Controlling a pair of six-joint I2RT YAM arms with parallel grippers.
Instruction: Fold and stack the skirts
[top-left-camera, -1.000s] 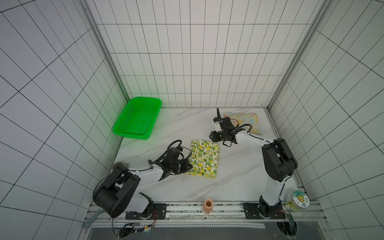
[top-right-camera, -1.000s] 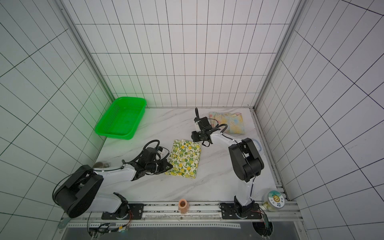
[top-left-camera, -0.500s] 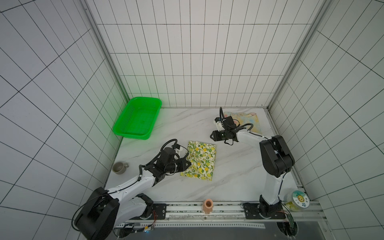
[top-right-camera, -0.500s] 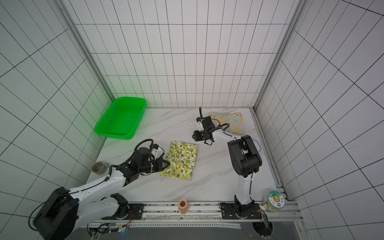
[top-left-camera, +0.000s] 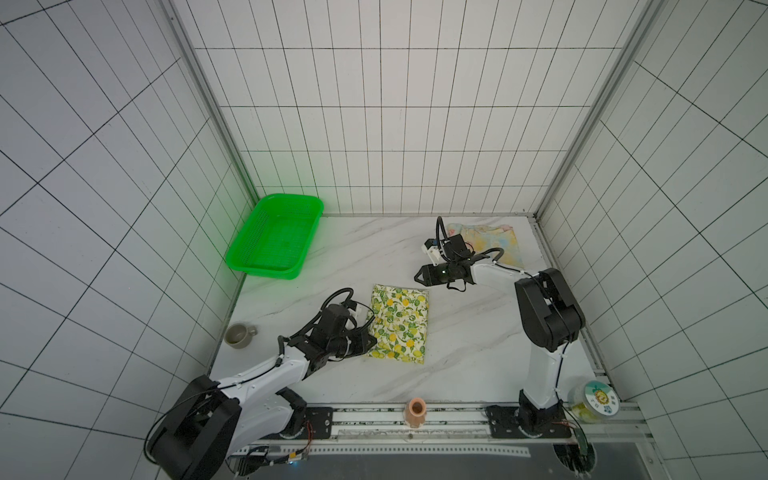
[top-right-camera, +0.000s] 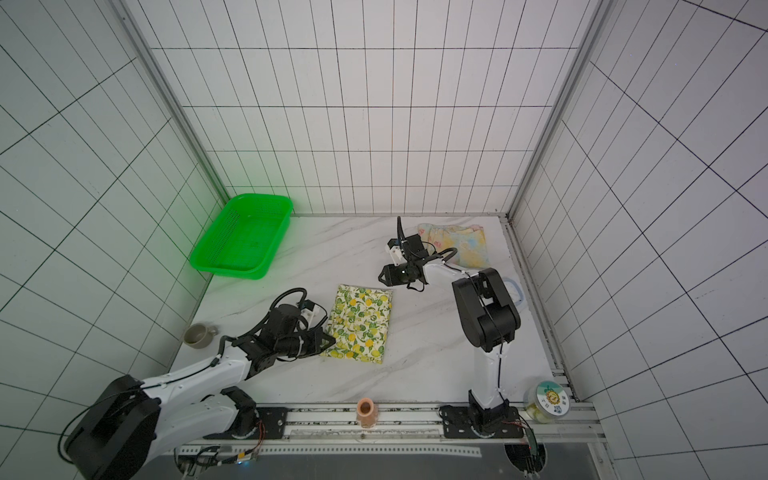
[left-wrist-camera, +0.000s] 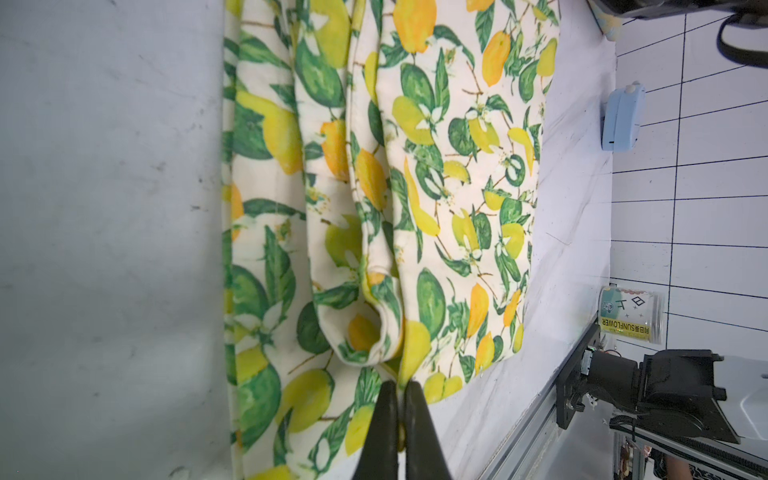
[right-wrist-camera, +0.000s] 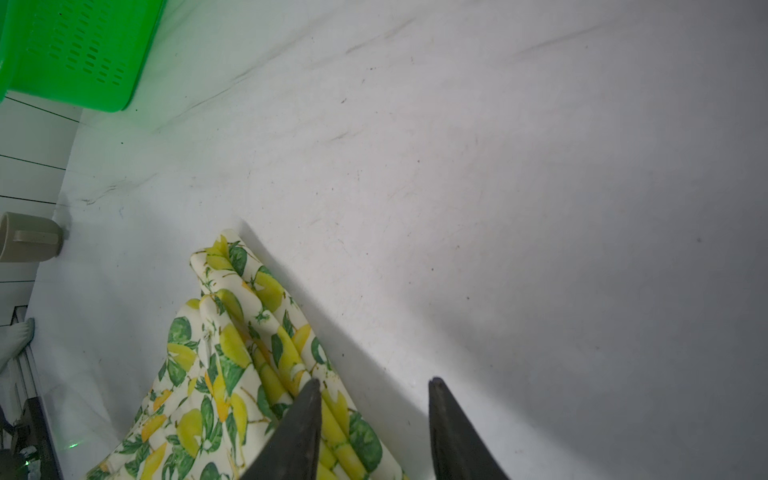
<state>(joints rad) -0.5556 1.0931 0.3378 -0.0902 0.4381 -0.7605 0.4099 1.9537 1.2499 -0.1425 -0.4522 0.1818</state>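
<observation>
Left claw: clamped shut on the cream cloth skirt printed with yellow lemons and green leaves. My left wrist view shows a sliver of the print pinched between my two black fingers. The grip is on the skirt's left edge, towards its near end.

Lemon skirt: folded into a rough rectangle, lying mid-way across the white marble-pattern table top. Several layers bunch in soft rolls along the gripped side.

Right claw: fingers apart, with nothing between them. It points left, just beyond the lemon skirt's far right corner. In my right wrist view one finger overlaps the cloth and the other stands over bare table. I cannot tell whether it touches.

Pastel yellow-blue flowered cloth skirt: lying in the table's far right corner behind my right arm, well apart from the lemon skirt. The two are not stacked.

Bright green perforated plastic basket: far left corner.

Grey-beige ceramic mug: at the left table edge, beside my left arm.
</observation>
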